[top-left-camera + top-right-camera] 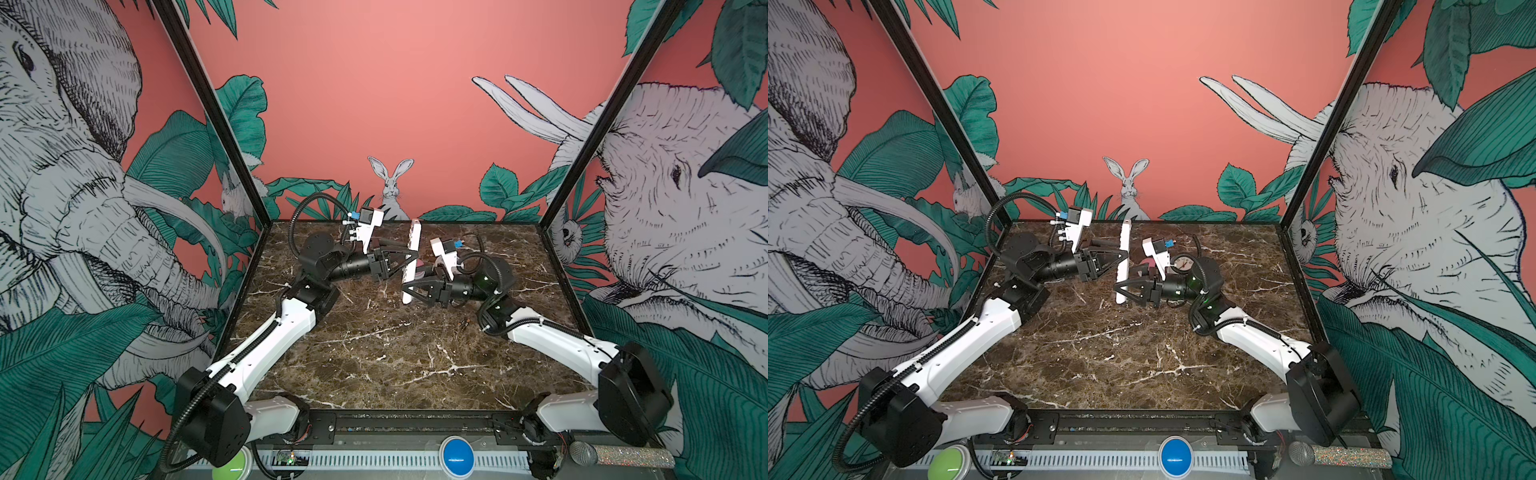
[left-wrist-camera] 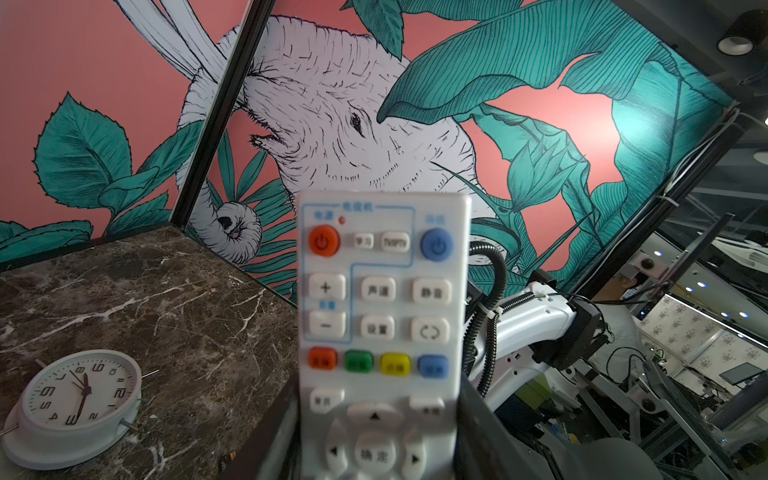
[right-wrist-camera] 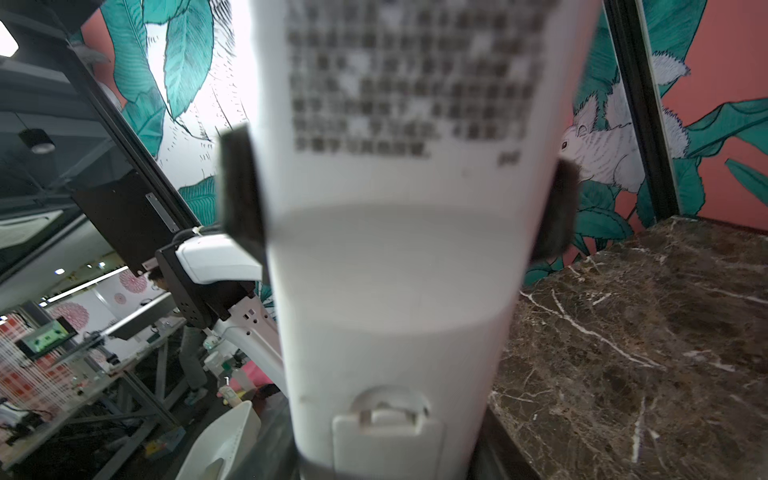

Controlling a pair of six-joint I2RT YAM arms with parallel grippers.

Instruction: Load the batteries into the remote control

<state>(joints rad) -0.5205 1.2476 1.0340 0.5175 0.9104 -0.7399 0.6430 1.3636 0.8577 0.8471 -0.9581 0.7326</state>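
Note:
The white remote control (image 1: 414, 245) (image 1: 1124, 243) stands almost upright above the marble table, held between both arms. My left gripper (image 1: 409, 259) (image 1: 1121, 258) is shut on its middle; the button face (image 2: 382, 291) fills the left wrist view between my jaws (image 2: 376, 440). My right gripper (image 1: 408, 291) (image 1: 1120, 291) is shut on its lower end, facing the plain back (image 3: 395, 270) with the closed battery lid (image 3: 386, 440). The left gripper's pads (image 3: 241, 187) clamp the remote's edges higher up.
A round white clock (image 2: 81, 401) (image 1: 1183, 264) lies on the table behind the right wrist. A pink dome button (image 1: 1146, 262) sits next to it. The small black-and-orange batteries lie by the right forearm. Black frame posts and printed walls close in the table's back and sides.

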